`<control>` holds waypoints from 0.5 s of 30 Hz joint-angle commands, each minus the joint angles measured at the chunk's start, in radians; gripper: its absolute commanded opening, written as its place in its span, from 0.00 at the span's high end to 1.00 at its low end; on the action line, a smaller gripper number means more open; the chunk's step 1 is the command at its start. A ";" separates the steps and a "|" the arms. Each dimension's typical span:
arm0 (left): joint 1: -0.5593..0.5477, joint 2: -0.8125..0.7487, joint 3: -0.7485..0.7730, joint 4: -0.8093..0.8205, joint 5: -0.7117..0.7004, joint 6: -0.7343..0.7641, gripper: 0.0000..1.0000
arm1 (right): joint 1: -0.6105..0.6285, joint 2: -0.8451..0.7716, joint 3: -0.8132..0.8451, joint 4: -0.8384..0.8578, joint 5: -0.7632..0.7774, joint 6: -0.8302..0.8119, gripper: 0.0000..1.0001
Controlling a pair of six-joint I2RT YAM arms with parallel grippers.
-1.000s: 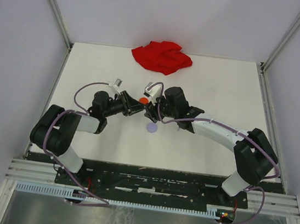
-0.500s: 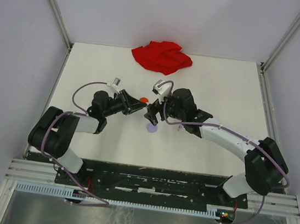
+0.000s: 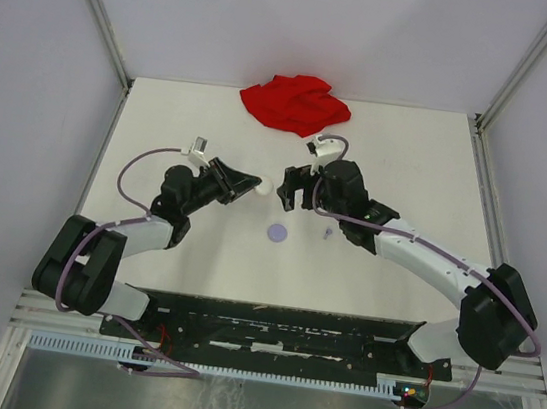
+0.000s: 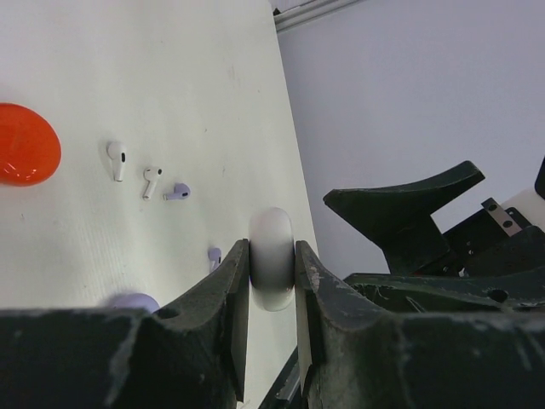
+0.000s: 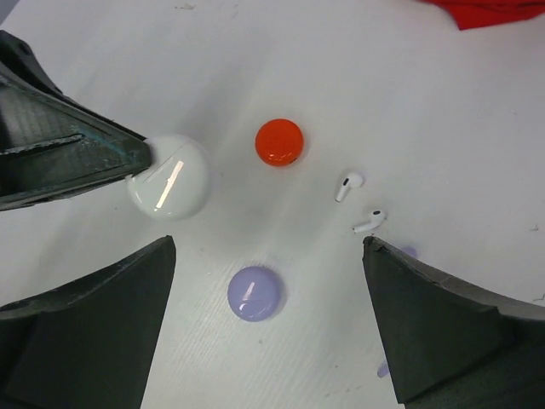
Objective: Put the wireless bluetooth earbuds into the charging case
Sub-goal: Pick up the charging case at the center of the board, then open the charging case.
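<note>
**Q:** Jaws?
**A:** Left gripper (image 4: 272, 256) clamps white case (image 5: 169, 176), lid apparently shut; right gripper (image 5: 266, 251) wide, empty.
**Q:** Where are the earbuds (image 5: 347, 186)?
**A:** Loose on table (image 5: 443, 111) near red case (image 5: 279, 141). Probably light, slick, rigid. You should pinch by the stem.

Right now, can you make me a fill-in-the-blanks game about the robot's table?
The left pincer is shut on the ___ round case.
The right pincer is ___, holding nothing.
The white earbuds on the table number ___.
The cloth at the far edge is ___.
Missing words: white, open, two, red.
</note>
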 commanded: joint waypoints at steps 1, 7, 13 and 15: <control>-0.019 -0.021 0.011 -0.004 -0.035 0.035 0.97 | -0.003 0.016 0.037 0.011 0.081 0.036 0.01; -0.043 -0.008 0.019 -0.004 -0.035 0.035 0.97 | -0.003 0.037 0.053 0.011 0.078 0.022 0.01; -0.061 -0.008 0.029 -0.015 -0.035 0.040 0.97 | -0.003 0.074 0.063 0.021 0.059 0.025 0.01; -0.063 -0.007 0.032 -0.016 -0.035 0.040 0.97 | -0.002 0.091 0.071 0.023 0.052 0.027 0.01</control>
